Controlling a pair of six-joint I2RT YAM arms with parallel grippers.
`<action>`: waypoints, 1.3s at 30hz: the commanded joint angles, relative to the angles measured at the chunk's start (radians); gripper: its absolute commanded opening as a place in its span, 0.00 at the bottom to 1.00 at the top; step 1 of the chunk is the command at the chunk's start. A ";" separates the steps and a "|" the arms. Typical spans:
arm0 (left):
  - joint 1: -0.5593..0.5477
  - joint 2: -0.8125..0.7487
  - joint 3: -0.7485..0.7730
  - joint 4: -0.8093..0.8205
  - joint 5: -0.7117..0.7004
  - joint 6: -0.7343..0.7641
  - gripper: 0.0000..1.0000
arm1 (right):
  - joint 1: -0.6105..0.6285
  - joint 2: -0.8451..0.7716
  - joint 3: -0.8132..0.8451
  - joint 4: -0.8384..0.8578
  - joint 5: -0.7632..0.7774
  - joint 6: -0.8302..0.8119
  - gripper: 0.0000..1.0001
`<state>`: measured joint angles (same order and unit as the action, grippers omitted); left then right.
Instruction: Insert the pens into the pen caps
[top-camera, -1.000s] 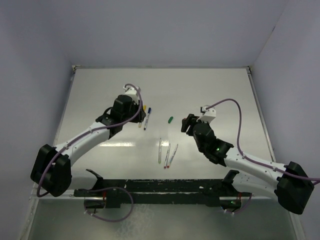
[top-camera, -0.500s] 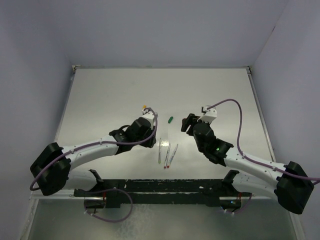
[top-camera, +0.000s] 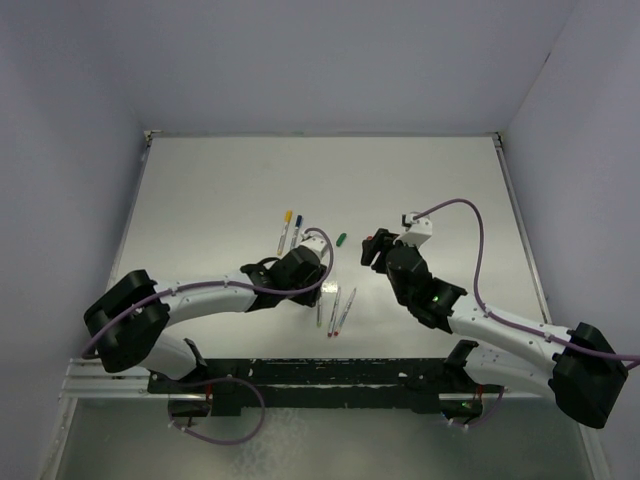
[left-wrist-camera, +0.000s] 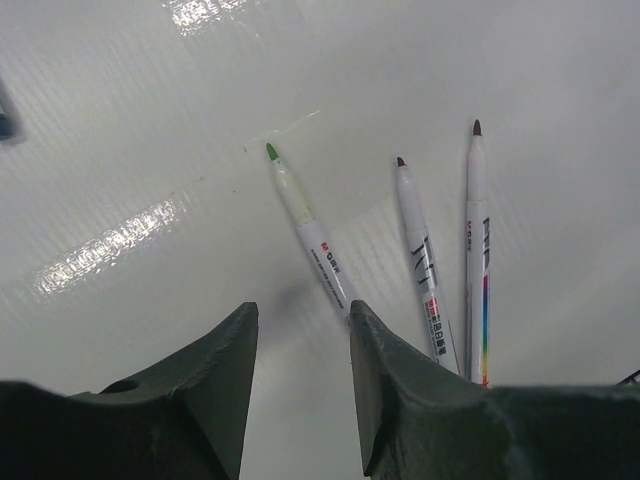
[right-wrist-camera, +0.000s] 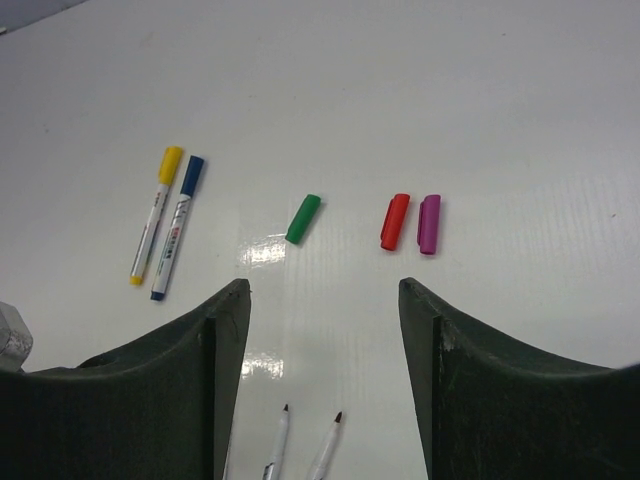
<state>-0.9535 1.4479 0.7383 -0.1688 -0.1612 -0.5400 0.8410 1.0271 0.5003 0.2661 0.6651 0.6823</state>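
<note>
The left arm has swung down from the upper middle of the top view. Its left end effector (top-camera: 318, 272) now sits at the top ends of three thin whitish-grey pens with no caps. The right end effector (top-camera: 372, 248) has stayed in its place.

The left wrist view shows the left end effector partly open and holding nothing. The bottom end of the green-tipped pen (left-wrist-camera: 310, 230) lies near the gap between the fingers. This pen lies flat on the white table (left-wrist-camera: 120, 120), slanted, with its tip toward the upper left of the frame. The middle dark-tipped pen (left-wrist-camera: 418, 250) and the right dark-tipped pen (left-wrist-camera: 477, 250) point almost straight up the frame.

Only the right wrist view shows the loose caps well. The stubby green cap (right-wrist-camera: 303, 218) lies alone at the centre. The red cap (right-wrist-camera: 395, 221) and purple cap (right-wrist-camera: 429, 223) lie side by side to its right. At the left, the yellow-capped pen (right-wrist-camera: 155, 215) and blue-capped pen (right-wrist-camera: 175, 225) lie side by side, caps toward the top. The right end effector is open and empty too.
</note>
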 joint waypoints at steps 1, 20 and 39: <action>-0.016 0.020 0.052 0.061 0.000 -0.022 0.45 | -0.005 -0.003 -0.005 0.022 0.004 0.023 0.63; -0.056 0.142 0.097 -0.012 -0.050 -0.044 0.43 | -0.005 -0.002 -0.011 0.035 -0.009 0.023 0.61; -0.062 0.148 0.091 -0.205 -0.116 -0.074 0.27 | -0.004 -0.039 0.001 0.038 -0.033 0.037 0.59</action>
<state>-1.0115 1.5917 0.8272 -0.3050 -0.2779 -0.5926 0.8410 1.0176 0.4892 0.2756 0.6323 0.6994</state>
